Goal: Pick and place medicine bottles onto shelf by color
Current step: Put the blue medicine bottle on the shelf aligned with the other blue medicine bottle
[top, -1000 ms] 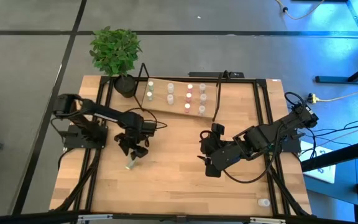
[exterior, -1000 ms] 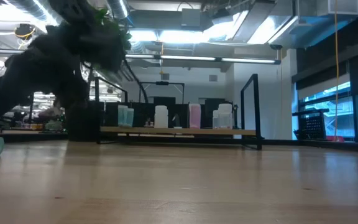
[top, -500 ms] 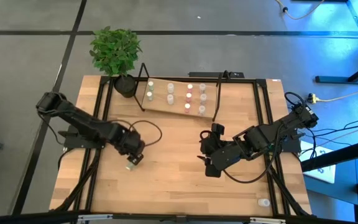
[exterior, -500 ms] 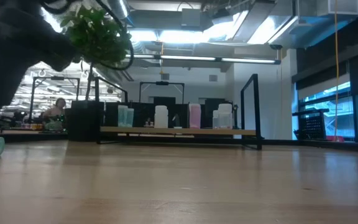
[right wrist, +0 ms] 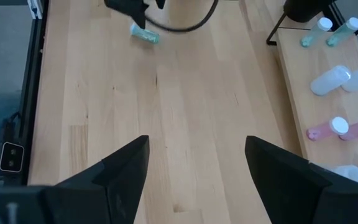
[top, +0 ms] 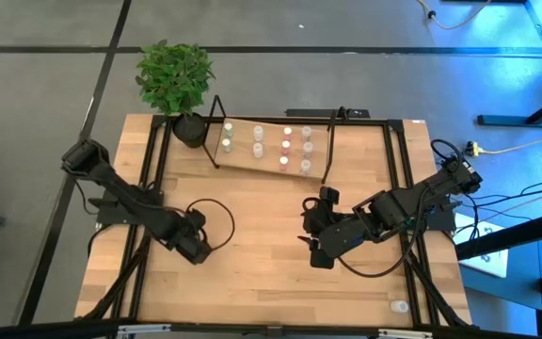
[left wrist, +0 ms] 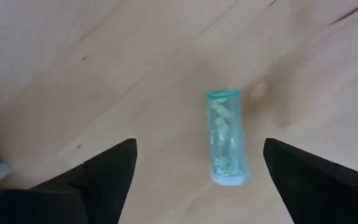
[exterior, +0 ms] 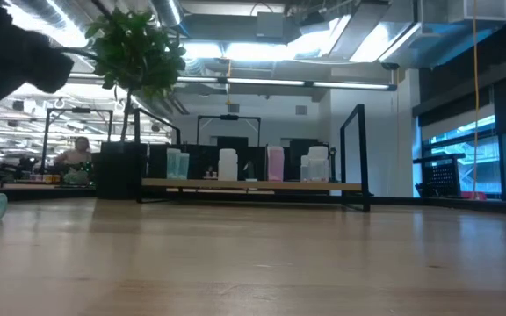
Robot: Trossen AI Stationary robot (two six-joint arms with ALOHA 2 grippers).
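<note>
A small blue-green bottle (left wrist: 228, 137) lies on its side on the bare counter (top: 271, 282), between the spread fingers (left wrist: 107, 174) of the left gripper (left wrist: 194, 177), touched by neither. The shelf (top: 269, 168) at the counter's twelve o'clock holds pale, pink and greenish bottles (exterior: 275, 163) standing upright. The right gripper (right wrist: 194, 165) hangs over mid-counter at three o'clock, fingers spread and empty.

Teal-tinted clear bottle (left wrist: 227, 138), pale wood table (left wrist: 135, 74), black claw (left wrist: 194, 171), pink bottles (right wrist: 344, 129) on shelf (right wrist: 297, 99)
</note>
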